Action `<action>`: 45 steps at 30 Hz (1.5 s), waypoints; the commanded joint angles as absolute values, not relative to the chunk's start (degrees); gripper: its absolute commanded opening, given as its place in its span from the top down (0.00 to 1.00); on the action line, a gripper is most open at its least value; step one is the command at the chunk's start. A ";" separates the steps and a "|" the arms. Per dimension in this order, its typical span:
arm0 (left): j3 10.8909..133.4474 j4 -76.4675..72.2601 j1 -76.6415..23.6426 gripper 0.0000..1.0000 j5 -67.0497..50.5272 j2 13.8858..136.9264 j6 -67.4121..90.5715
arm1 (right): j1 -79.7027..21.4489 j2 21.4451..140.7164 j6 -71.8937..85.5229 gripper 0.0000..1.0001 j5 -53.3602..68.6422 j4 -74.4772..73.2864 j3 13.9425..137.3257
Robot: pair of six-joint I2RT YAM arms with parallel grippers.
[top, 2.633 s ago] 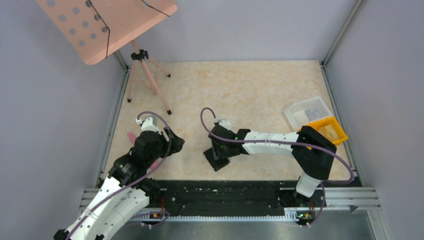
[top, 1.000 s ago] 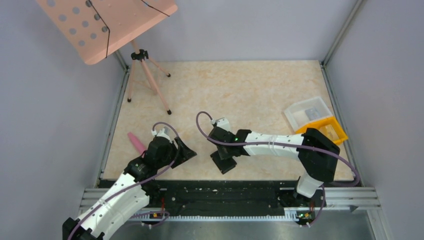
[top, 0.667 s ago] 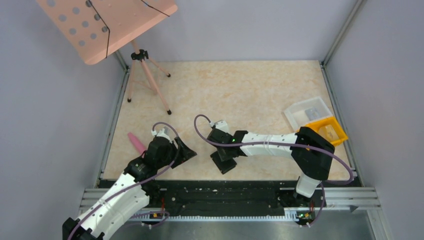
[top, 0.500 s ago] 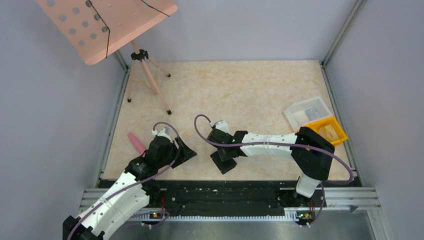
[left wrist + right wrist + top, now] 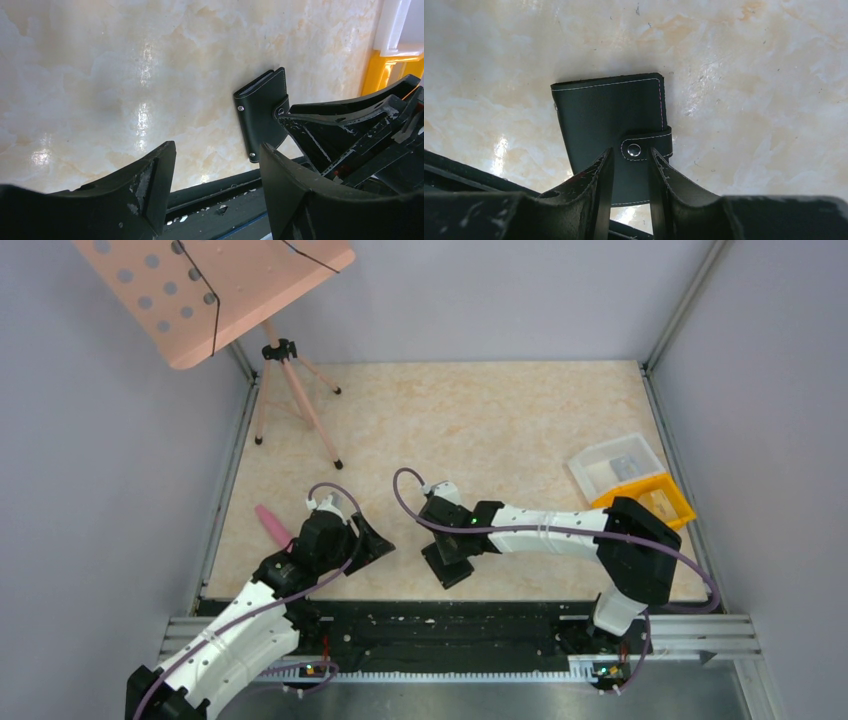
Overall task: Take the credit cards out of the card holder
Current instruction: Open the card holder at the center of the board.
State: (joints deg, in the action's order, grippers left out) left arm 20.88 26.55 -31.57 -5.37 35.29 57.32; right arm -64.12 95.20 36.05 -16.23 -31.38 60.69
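Front-centre | R claw (image 5: 630,155) narrow, astride card holder (image 5: 609,107), grip unclear | L claw (image 5: 216,150) wide, empty

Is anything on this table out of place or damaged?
A pink music stand looms over the far left corner, and a small pink stick lies stray by the left edge. The right pincer has scuffed fingers.

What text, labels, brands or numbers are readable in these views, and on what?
None readable.
The card holder shows only plain black leather, white stitching and a snap stud.
Contents of the clear tray and yellow bin are too small to tell any print.
The pink stand bears none.
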 commanded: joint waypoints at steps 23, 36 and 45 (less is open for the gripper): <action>20.36 22.98 -31.63 0.35 -6.63 35.54 58.47 | -66.22 93.02 36.59 0.69 -17.69 -31.89 59.22; 19.34 22.03 -31.60 0.34 -6.89 36.20 58.71 | -66.25 96.17 35.70 0.68 -19.35 -31.69 62.86; 19.25 21.77 -31.57 0.35 -7.25 36.20 58.80 | -66.19 101.08 35.77 0.67 -20.13 -30.88 61.36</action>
